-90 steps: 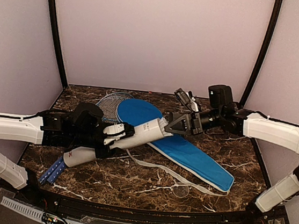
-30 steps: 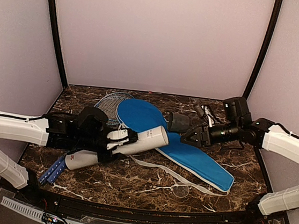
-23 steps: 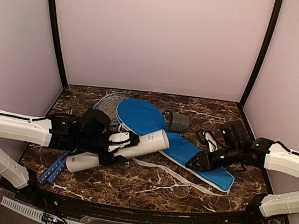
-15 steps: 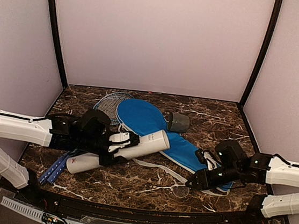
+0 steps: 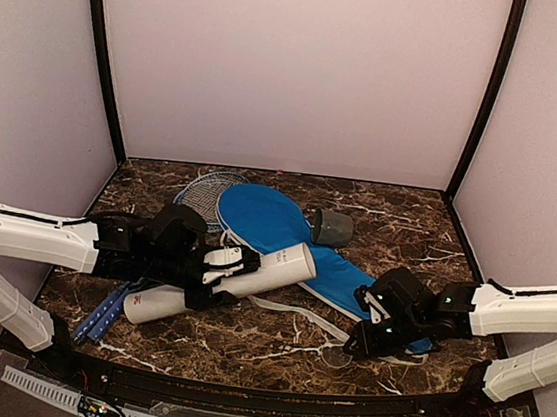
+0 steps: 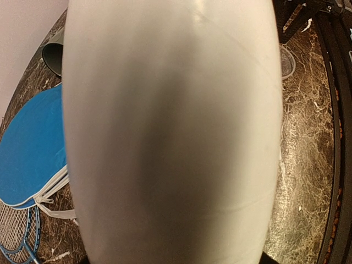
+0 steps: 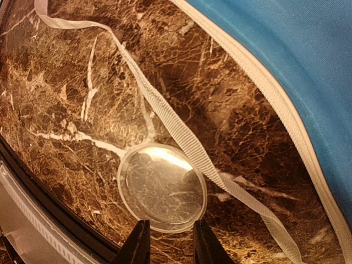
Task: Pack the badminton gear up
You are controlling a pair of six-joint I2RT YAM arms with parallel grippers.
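My left gripper (image 5: pixel 219 268) is shut on the long white tube (image 5: pixel 225 278) and holds it slanted over the table; the tube (image 6: pixel 170 132) fills the left wrist view and hides the fingers. A dark cup (image 5: pixel 332 227) lies on the table beside the blue zip bag (image 5: pixel 351 282). My right gripper (image 5: pixel 357 340) is open and empty, low at the front right, its fingertips (image 7: pixel 140 242) at the near rim of a clear round lid (image 7: pixel 162 187). The rackets' netted heads (image 5: pixel 203 192) stick out behind the bag, and their blue handles (image 5: pixel 103 315) lie at the front left. No shuttlecocks show.
The bag's white strap (image 7: pixel 181 132) crosses the far edge of the clear lid (image 5: pixel 337 355) and trails over the brown marble table (image 5: pixel 273 344). The black front rail (image 5: pixel 267 393) is just in front of the lid. Pale walls close in the back and sides.
My right gripper opened part way, then swung forward and down to the clear lid. The left arm kept its hold and lowered the tube slightly.
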